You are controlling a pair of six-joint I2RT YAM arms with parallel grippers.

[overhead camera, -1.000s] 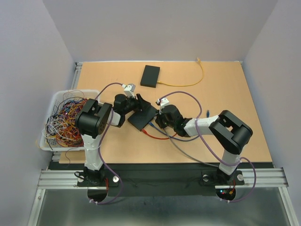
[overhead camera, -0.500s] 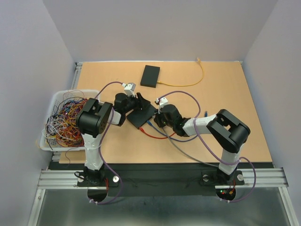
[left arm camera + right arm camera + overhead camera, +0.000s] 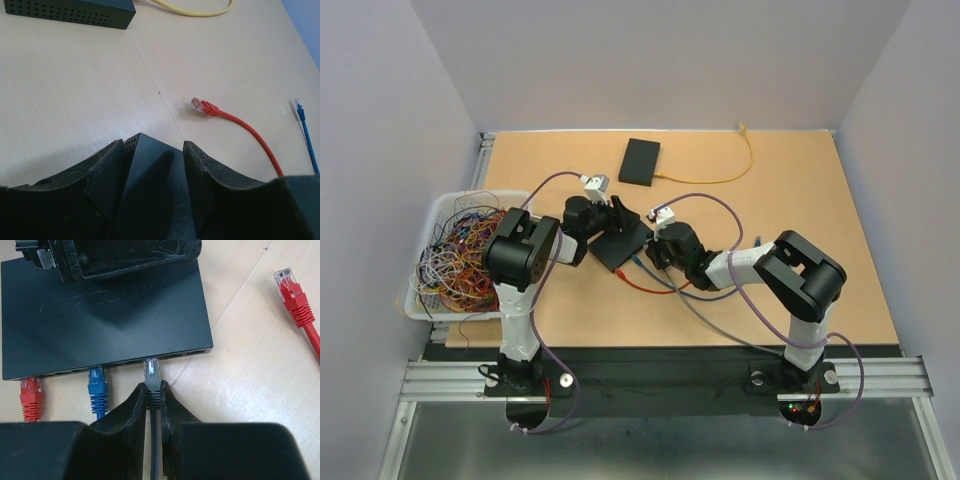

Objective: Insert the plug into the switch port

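At the front face of the black switch [image 3: 125,325], a grey plug [image 3: 151,371] sits with its clear tip right at the mouth of an opening, third along from a red plug [image 3: 31,390] and a blue plug [image 3: 98,385] that are seated in the same row. The right gripper [image 3: 152,390] has its fingers clenched on the plug's boot, the grey cable trailing back between them. The plug's long axis runs square to the row and points straight away from the fingers, so the coming move looks like a plain push forward along that line. Whether the tip has entered cannot be told. On the far side the left gripper [image 3: 152,150] has the switch's back corner between its part-open fingers, seemingly bracing it against that push. The right arm is the one on the plug. The loose end of the plugged-in red cable [image 3: 295,295] lies on the table [image 3: 250,365] off to the side, apart from the switch.
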